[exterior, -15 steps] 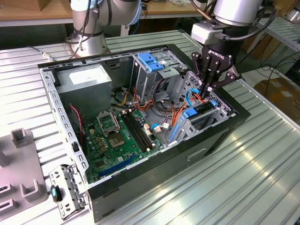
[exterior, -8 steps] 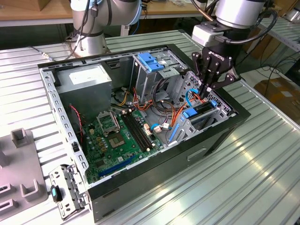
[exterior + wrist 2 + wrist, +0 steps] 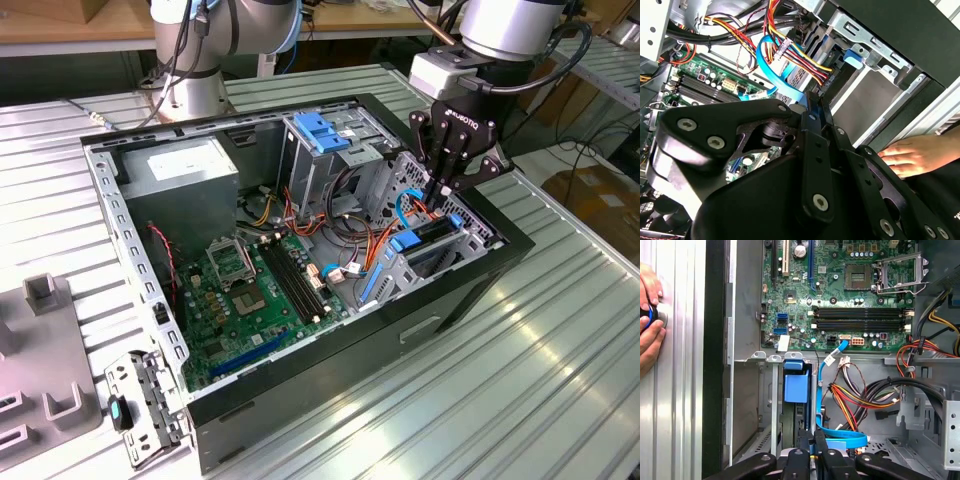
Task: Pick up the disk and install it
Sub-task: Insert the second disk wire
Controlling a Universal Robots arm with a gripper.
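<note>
The pincer [image 3: 443, 196] reaches down into the open computer case [image 3: 330, 372] on the ribbed tabletop [image 3: 520, 390], at the drive bay by the case's front wall. Its fingers are pinched together on the cable plug beside the disk [image 3: 796, 390], which stands on edge in a narrow slot, blue carrier rail uppermost. Blue and orange cables [image 3: 840, 437] crowd one side, sheet-metal bay walls the other. A hand [image 3: 649, 320] rests outside the case.
</note>
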